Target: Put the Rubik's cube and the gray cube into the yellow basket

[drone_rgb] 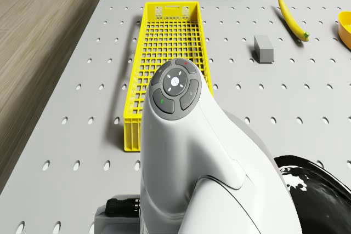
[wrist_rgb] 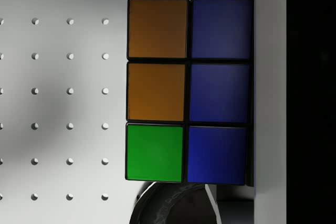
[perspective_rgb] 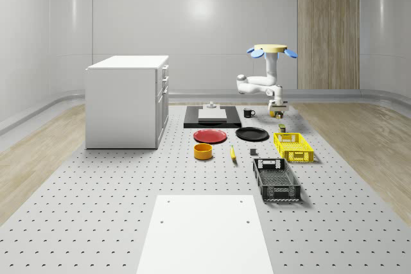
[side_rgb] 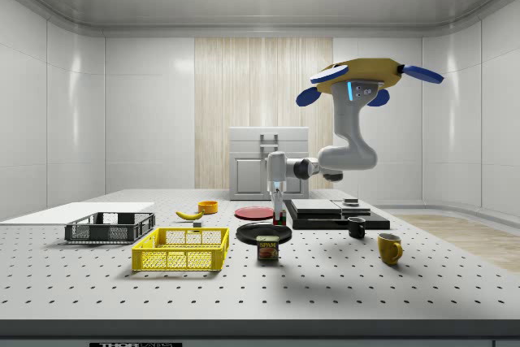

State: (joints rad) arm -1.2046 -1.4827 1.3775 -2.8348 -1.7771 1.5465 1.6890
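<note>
Grey perforated table (perspective_rgb: pixel 96 210) in a pale-walled room with a wood panel at the back. Gripper (side_rgb: pixel 279 210) points down, fingers clenched on the Rubik's cube (wrist_rgb: pixel 186 90); in the wrist view its orange, green and blue tiles sit right against a finger (wrist_rgb: pixel 270 98). In the side view the gripper hangs low above the black plate (side_rgb: pixel 264 233), clear of the table. In the drone view the arm's wrist (drone_rgb: pixel 175 89) lies over the near end of the yellow basket (drone_rgb: pixel 164 42). Gray cube (drone_rgb: pixel 264 47) lies on the table near the basket, between it and the banana (drone_rgb: pixel 290 19). Drone (side_rgb: pixel 361 79) hovers above the table, past the basket's far end in the whole-scene view, near the black mug (perspective_rgb: pixel 248 113). Black crate (perspective_rgb: pixel 276 179), red plate (perspective_rgb: pixel 210 136), orange bowl (perspective_rgb: pixel 203 151) and white cabinet (perspective_rgb: pixel 127 101) stand further off.
</note>
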